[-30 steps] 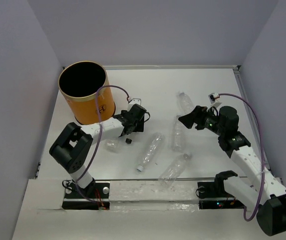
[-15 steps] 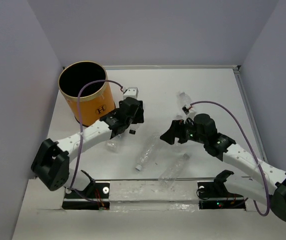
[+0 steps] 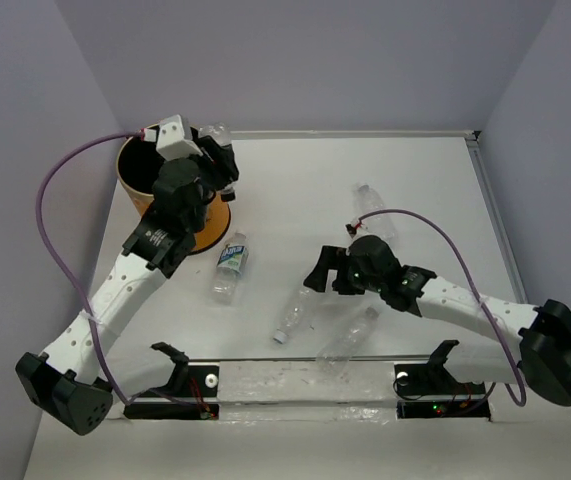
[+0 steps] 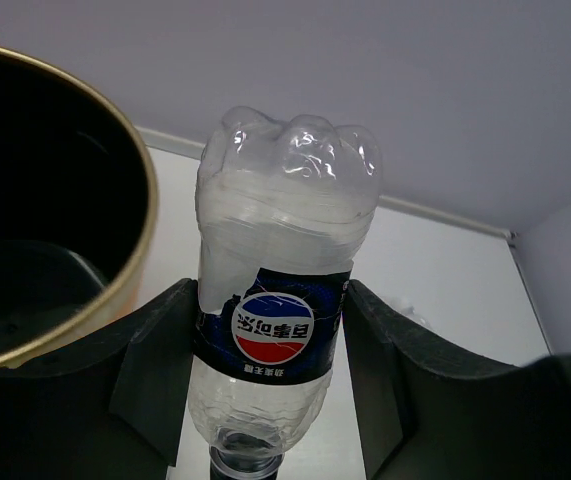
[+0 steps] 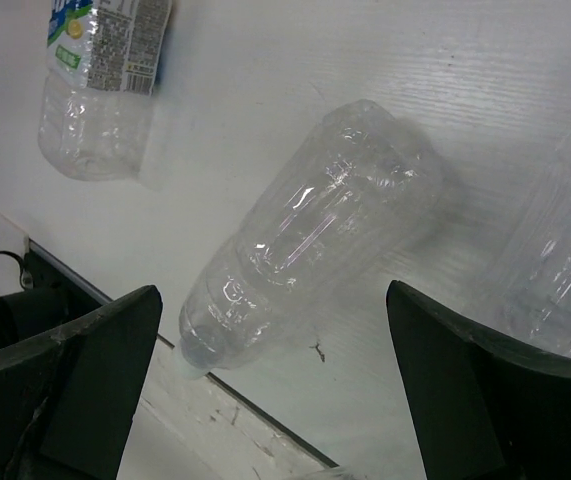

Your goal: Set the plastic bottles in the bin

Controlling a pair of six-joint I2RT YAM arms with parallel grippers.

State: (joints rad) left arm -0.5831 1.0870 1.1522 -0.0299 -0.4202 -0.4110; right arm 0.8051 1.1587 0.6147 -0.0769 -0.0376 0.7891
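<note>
One crinkly clear Pepsi bottle (image 4: 287, 190) is up off the table, pinched at its waist by the left gripper (image 4: 265, 300), whose dark fingers (image 4: 155, 365) press in on both sides of the label. Its lumpy, lobed base points away from the wrist and its neck points back toward it. The navy band carries the round red, white and blue Pepsi mark, seen upside down with a few white characters I cannot read. From above, that bottle (image 3: 217, 135) sits just beside the far right edge of the bin (image 3: 133, 190), a round orange bucket with a black inside and a brassy rim (image 4: 140, 215). Lower down the white, faintly grained table (image 3: 295, 190), the right gripper (image 3: 320, 272) hangs with its jaws spread wide, one on each side of a bare bottle (image 5: 305, 250) and touching neither side of it. This bottle lies on its side, ribbed and glossy, unlabelled, its white cap toward the table's near edge. Beyond it lies a labelled bottle (image 5: 105, 70), also on its side, wrapped in blue, green and white with print too small to read; from above it (image 3: 229, 262) rests near the foot of the bin. Two more clear bottles lie apart, one near the front edge (image 3: 350, 337) and one farther back (image 3: 369, 203).
</note>
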